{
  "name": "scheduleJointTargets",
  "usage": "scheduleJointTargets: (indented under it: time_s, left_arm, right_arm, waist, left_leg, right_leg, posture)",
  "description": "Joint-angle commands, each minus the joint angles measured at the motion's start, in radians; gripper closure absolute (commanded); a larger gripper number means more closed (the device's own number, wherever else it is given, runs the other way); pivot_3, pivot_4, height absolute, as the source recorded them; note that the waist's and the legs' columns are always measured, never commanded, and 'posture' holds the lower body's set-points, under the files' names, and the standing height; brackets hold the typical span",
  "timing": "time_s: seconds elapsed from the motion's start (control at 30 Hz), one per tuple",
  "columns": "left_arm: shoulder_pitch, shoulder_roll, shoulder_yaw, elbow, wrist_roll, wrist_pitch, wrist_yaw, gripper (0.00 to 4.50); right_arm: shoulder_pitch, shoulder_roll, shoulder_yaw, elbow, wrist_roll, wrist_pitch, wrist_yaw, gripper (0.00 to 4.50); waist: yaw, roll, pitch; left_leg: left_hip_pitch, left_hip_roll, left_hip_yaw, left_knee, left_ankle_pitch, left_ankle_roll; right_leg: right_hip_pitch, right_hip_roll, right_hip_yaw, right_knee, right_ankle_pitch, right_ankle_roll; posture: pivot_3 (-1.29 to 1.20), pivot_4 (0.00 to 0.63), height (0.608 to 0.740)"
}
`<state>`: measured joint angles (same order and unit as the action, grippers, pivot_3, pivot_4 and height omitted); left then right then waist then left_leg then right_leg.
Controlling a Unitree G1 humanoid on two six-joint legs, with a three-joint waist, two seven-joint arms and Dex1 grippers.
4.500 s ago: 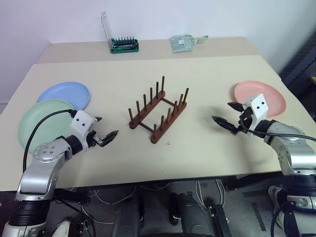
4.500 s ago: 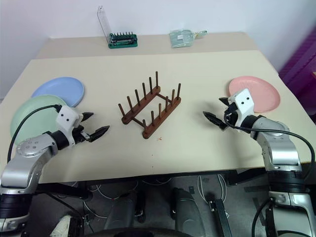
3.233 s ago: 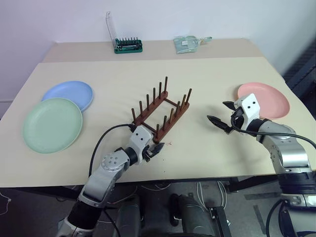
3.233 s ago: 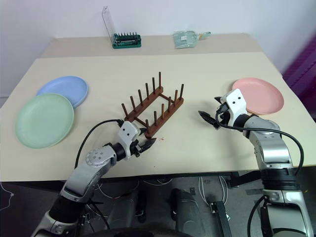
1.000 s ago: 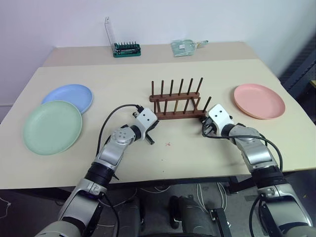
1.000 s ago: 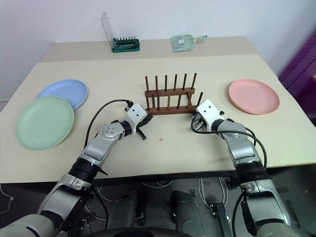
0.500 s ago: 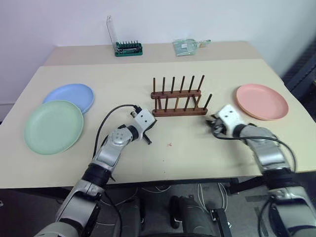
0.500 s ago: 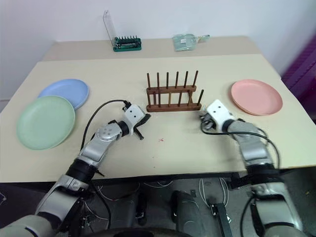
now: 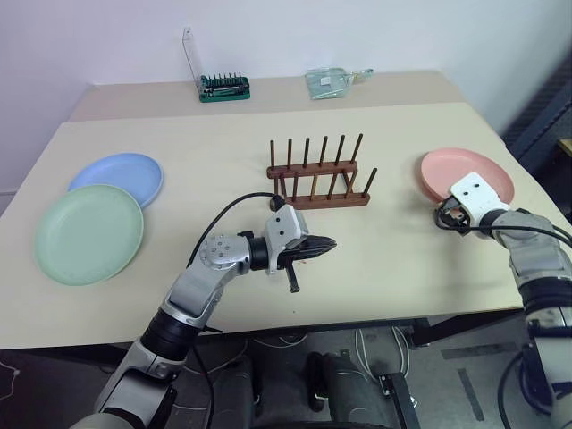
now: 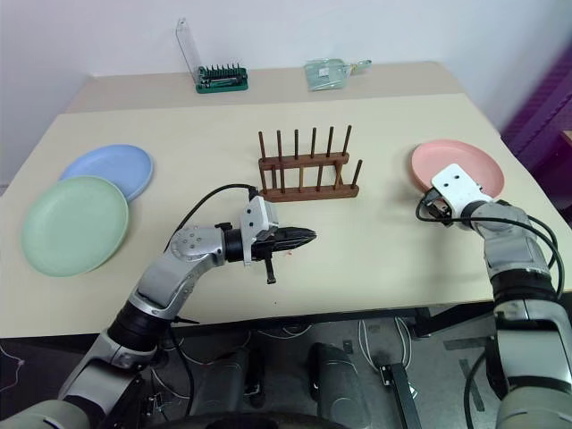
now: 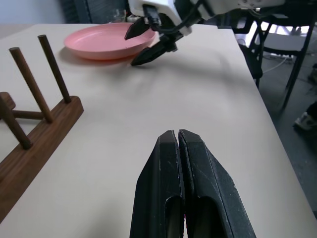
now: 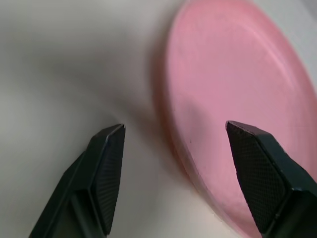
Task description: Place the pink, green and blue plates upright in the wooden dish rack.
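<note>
The pink plate (image 9: 469, 172) lies flat at the table's right side. My right gripper (image 12: 174, 128) is open at its near-left edge, one fingertip over the plate (image 12: 237, 74), the other over the table. The wooden dish rack (image 9: 320, 183) stands crosswise mid-table with nothing between its pegs. In front of it my left gripper (image 9: 329, 243) is shut and holds nothing, pointing right just above the table. The green plate (image 9: 89, 233) and the blue plate (image 9: 116, 176) lie flat at the left, the green one overlapping the blue one's near edge.
A green screwdriver-bit holder (image 9: 223, 86) with an upright clear lid and a plastic packet (image 9: 332, 80) sit at the table's back edge. The table's right edge runs close behind the pink plate, with a chair (image 11: 292, 44) beyond it.
My right gripper left the rack's right end, moved right to the pink plate and began to close. My left gripper drew back from the rack and swung to point right, and closed.
</note>
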<state>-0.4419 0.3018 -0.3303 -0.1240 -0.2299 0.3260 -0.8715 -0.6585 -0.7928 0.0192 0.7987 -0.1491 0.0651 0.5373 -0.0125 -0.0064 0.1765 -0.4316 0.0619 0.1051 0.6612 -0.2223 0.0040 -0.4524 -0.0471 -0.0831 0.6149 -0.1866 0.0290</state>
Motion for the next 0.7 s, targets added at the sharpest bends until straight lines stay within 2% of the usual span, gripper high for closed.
scheduleJointTargets:
  time_s: [0.03,0.17,0.3,0.43,0.47,0.6,0.7]
  left_arm:
    - [-0.007,-0.001,0.016,-0.043,-0.014,0.007,0.006,4.42]
    - [0.015,0.012,0.013,-0.058,-0.001,0.003,0.016,4.42]
    - [0.031,0.021,0.018,-0.067,0.002,0.002,0.028,4.42]
    - [0.039,0.032,0.038,-0.060,0.001,0.000,0.048,4.42]
    - [0.039,0.035,0.041,-0.058,-0.001,-0.001,0.050,4.42]
    - [0.033,0.040,0.048,-0.041,0.001,-0.009,0.054,4.42]
    - [0.026,0.040,0.057,-0.032,-0.001,-0.012,0.053,4.42]
  right_arm:
    - [-0.054,0.003,0.010,0.099,-0.023,-0.060,-0.028,2.44]
    - [-0.072,0.004,0.024,0.131,-0.039,-0.109,-0.042,4.42]
    - [-0.048,-0.005,0.022,0.024,-0.040,-0.207,-0.056,4.47]
    - [-0.069,0.041,-0.105,-0.257,0.136,-0.153,-0.021,4.47]
    - [-0.079,0.066,-0.143,-0.331,0.215,-0.084,-0.002,4.47]
    - [-0.187,0.159,-0.314,-0.668,0.726,0.391,0.080,4.47]
    - [-0.246,0.183,-0.402,-0.723,0.982,0.661,0.055,4.47]
  waist:
    - [0.000,0.000,0.000]
    - [0.002,0.000,0.000]
    - [0.001,0.000,0.000]
    - [-0.006,0.003,0.002]
    - [-0.004,0.003,0.002]
    - [0.001,0.003,0.002]
    - [0.012,0.003,0.002]
  left_leg:
    - [0.000,0.000,0.000,0.000,0.000,0.000]
    - [0.000,0.000,0.000,0.000,0.000,0.000]
    - [0.000,0.000,0.000,0.000,0.000,0.000]
    - [-0.001,0.000,0.002,0.000,0.000,0.000]
    - [-0.001,0.000,0.002,0.000,0.000,0.000]
    - [-0.001,0.003,0.002,0.000,0.000,0.000]
    - [-0.001,0.003,0.001,0.000,0.000,0.000]
  right_leg:
    - [0.000,0.000,0.000,0.000,0.000,0.000]
    - [0.000,0.000,0.001,0.000,0.000,0.000]
    - [0.000,0.000,0.001,0.000,0.000,0.000]
    - [-0.004,0.000,0.004,0.003,0.001,0.001]
    - [-0.005,0.001,0.005,0.004,0.002,0.003]
    - [-0.007,0.002,0.005,0.007,0.002,0.004]
    - [-0.007,0.001,0.003,0.009,0.001,0.002]
  posture:
    - [0.00,0.150,0.730]
    - [0.00,0.150,0.730]
    - [0.00,0.150,0.730]
    - [0.00,0.150,0.730]
    - [0.00,0.150,0.730]
    - [0.00,0.150,0.730]
    - [0.00,0.150,0.730]
